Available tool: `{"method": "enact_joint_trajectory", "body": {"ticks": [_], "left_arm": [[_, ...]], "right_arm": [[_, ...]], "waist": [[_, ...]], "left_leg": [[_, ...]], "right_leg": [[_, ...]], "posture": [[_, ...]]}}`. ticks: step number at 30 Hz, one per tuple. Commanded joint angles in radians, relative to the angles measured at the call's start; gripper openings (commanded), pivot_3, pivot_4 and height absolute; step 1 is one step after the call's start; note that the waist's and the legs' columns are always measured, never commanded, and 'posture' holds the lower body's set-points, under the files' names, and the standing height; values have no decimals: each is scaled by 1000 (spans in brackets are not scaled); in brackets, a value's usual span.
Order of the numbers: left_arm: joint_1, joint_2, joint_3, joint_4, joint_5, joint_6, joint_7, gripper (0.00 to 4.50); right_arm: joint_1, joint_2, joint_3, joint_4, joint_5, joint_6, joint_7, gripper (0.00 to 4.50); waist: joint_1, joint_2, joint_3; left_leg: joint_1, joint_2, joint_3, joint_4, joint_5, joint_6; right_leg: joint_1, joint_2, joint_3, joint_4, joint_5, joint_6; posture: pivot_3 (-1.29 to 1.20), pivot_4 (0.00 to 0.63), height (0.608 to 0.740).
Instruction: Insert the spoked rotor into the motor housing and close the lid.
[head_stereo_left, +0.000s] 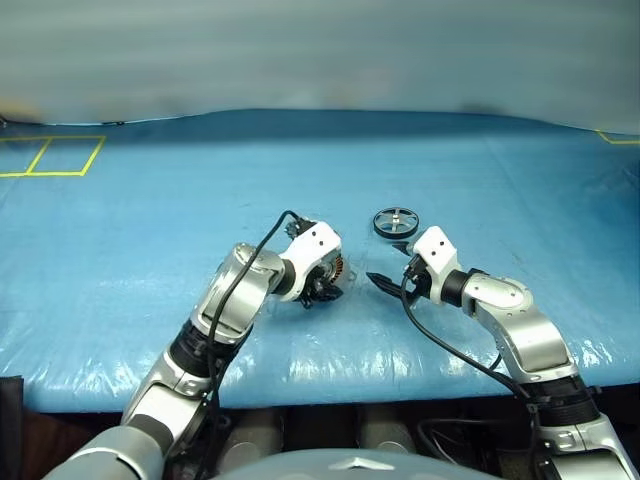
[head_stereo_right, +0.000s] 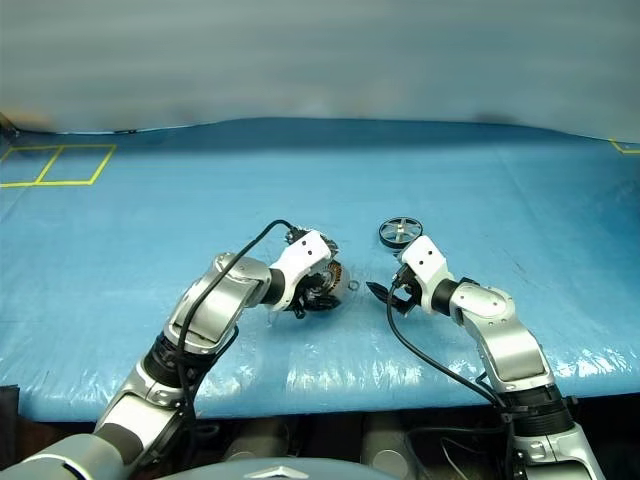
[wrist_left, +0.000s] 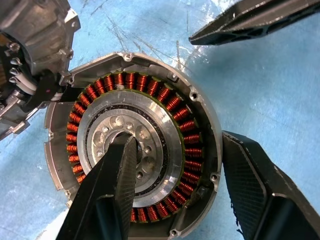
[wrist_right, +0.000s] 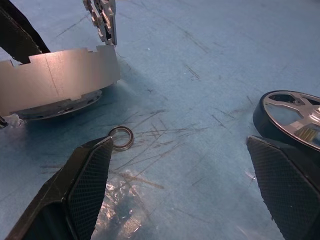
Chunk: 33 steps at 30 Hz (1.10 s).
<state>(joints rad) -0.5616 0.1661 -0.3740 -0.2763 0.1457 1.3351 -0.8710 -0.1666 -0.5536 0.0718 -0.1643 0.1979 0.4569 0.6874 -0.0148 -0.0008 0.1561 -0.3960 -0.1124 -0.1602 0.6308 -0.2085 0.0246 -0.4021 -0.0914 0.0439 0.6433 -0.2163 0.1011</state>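
Gripping the housing (wrist_left: 135, 150) with the left end effector (head_stereo_left: 322, 285): one finger (wrist_left: 107, 195) inside the silver centre, the other (wrist_left: 260, 185) outside the rim, copper windings between. Held tilted just above the blue tabletop (head_stereo_left: 150, 230), near its middle. The housing's side wall, seen edge-on as a grey notched band in the right wrist view. Spread wide and empty, the right end effector (head_stereo_left: 385, 281), just beside the housing, low over the tabletop. Lying flat on the tabletop just beyond the right end effector, the rotor (head_stereo_left: 395, 222), dark rim and silver spokes up. Resting loose by one right finger (wrist_right: 85, 175), a tiny ring (wrist_right: 121, 138).
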Motion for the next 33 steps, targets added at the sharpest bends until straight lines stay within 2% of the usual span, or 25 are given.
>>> {"method": "enact_joint_trajectory", "body": {"ticks": [1, 8, 18, 25, 33], "left_arm": [[-59, -42, 77, -58, -35, 108, 105, 2246], [-127, -76, 139, -100, -106, 266, 250, 2246], [-153, -52, 158, -125, -244, 279, 378, 2246], [-112, 49, 160, -187, -417, 279, 469, 2246], [-50, 206, 187, -219, -719, 279, 647, 2246]], "right_arm": [[6, -4, -23, -29, -1, -24, -8, 4500], [-9, 17, -8, 4, -9, -49, -18, 4500], [-23, 104, 28, 62, -33, -126, -35, 4500], [-17, 134, 45, 83, -41, -169, -38, 4500], [-15, 179, 65, 116, -55, -203, -49, 4500]], "waist": [[0, -2, 1], [0, -4, 3], [0, -4, 3], [-4, -4, 3], [-6, -4, 3]], "left_leg": [[0, 0, 0, 0, 0, 0], [-4, 0, 0, 0, 0, -1], [-5, 0, 1, -1, 1, -4], [-5, 0, 1, -1, 3, -8], [-5, 1, 1, -2, 4, -9]], "right_leg": [[0, 0, 0, 0, 0, 0], [-5, 0, 0, 1, 0, 0], [-7, 0, 2, 1, 3, -5], [-8, 1, 3, 1, 4, -6], [-9, 2, 4, 2, 4, -7]], "posture": [[0, 150, 740], [0, 150, 740], [0, 150, 740], [0, 150, 740], [0, 150, 740]]}}
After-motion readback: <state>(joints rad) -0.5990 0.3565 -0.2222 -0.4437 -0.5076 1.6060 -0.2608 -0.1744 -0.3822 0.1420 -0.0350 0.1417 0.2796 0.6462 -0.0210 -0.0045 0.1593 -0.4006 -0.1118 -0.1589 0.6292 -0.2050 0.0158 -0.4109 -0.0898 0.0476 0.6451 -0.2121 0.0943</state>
